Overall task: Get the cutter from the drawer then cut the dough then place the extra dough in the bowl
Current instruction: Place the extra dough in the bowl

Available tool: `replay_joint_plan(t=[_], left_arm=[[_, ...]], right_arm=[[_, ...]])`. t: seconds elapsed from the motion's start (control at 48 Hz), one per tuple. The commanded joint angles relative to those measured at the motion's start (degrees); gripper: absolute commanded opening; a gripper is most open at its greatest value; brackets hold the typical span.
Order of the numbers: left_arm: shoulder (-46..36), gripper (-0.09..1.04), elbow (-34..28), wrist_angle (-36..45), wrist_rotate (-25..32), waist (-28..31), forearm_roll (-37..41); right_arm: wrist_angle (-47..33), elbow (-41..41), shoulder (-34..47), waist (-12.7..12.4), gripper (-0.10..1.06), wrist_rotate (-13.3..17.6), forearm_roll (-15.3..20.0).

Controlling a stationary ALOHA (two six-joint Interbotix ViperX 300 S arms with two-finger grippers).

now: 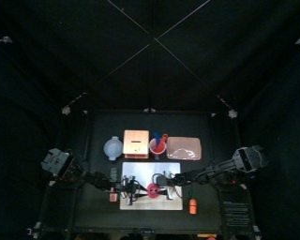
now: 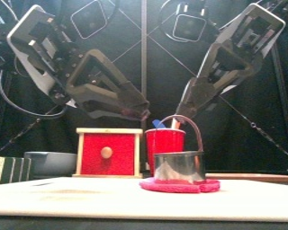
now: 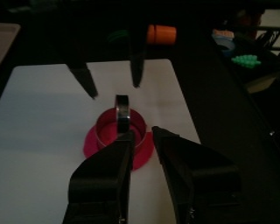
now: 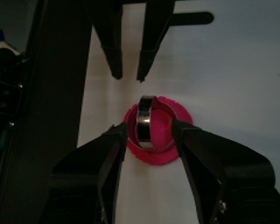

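Cutter [image 2: 180, 167] sits rim-down on the pink dough [image 2: 158, 188], wire handle arching straight up; left claw [image 3: 140, 137] part open and right claw [image 4: 150, 129] spread wide, flanking it.

Legible text, labels, brands, numbers, signs: none in any view.
Surfaces checked: red drawer front [image 2: 108, 153] of the wooden box, plain with one pale knob; red cup [image 2: 167, 144], plain; metal cutter [image 2: 180, 167], bare metal; white board [image 3: 43, 114] on the tabletop, unmarked.
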Motion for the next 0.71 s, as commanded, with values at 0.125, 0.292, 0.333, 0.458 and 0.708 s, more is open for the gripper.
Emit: replay_joint_plan(t=[0.125, 0.292, 0.333, 0.458, 0.708], left_arm=[[1.1, 0.70, -2.8, -0.5, 1.9, 0.6, -2.4], [1.1, 0.80, -3.1, -1.0, 2.7, 0.7, -4.5], [1.2, 0.82, -3.1, -1.1, 2.9, 0.7, -4.8], [1.3, 0.84, -3.3, -1.1, 3.4, 0.7, -5.8], [3.2, 0.83, -4.4, -1.1, 5.6, 1.0, -6.6]], right_arm=[[-7.8, 4.2, -3.2, 0.4, 0.81, -0.2, -0.1], [-16.3, 7.9, -2.7, 1.8, 0.81, -0.1, 0.6], [-19.9, 8.9, -2.3, 2.5, 0.81, -0.1, 1.1], [-29.5, 11.8, 0.0, 5.3, 0.81, -0.1, 3.9], [-36.4, 11.4, 5.2, 10.9, 0.81, -0.2, 10.5]])
